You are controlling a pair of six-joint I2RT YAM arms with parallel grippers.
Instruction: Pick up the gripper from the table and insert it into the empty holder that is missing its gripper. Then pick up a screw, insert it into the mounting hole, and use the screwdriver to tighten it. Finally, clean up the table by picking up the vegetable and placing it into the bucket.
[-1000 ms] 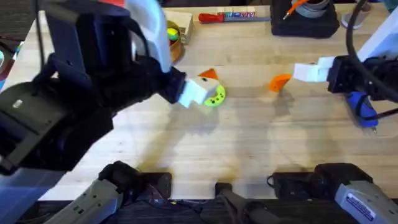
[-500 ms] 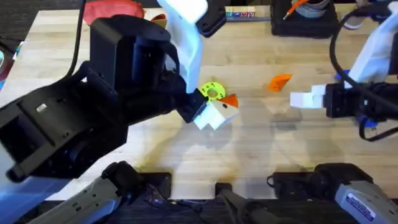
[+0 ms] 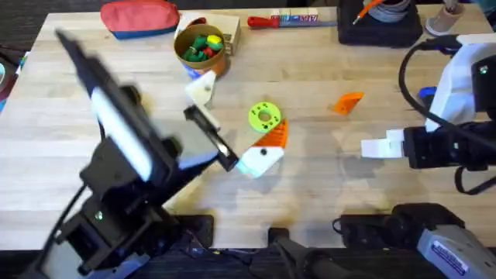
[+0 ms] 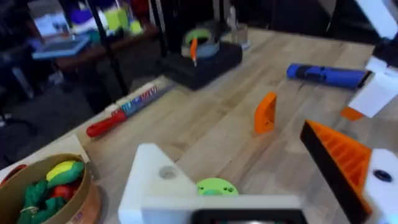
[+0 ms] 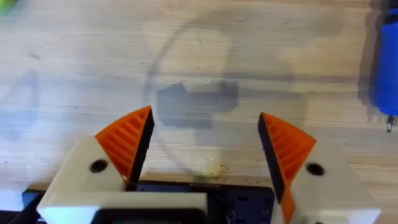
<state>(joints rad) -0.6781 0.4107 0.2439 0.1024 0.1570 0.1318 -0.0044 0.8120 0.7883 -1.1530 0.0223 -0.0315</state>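
The desk (image 3: 310, 194) is pale, light-grained wood, and faint curved marks cross its boards under the right pincer (image 5: 205, 149). That pincer hangs released over bare wood at the right, its orange ribbed pads (image 5: 127, 140) wide apart and grasping nothing. Its shadow lies on the boards just beyond.

The blue screwdriver (image 4: 326, 74) lies flat on the desk at the right, partly hidden behind the right arm in the overhead view.

The left pincer (image 4: 230, 146) is also released and empty, one plain white finger (image 4: 155, 180) set well apart from one orange-padded finger. A lime-green disc (image 3: 263, 116) lies on the desk between them. A small orange wedge (image 3: 349, 101) rests alone further right.

The bucket (image 3: 218, 48) stands upright near the far edge, left of centre, with coloured toys inside. A red pouch (image 3: 139, 17) lies to its left. A red-handled screwdriver (image 3: 283, 21) and a black case (image 3: 380, 31) sit along the far edge. Beyond the desk the room is dim, with cluttered side tables.
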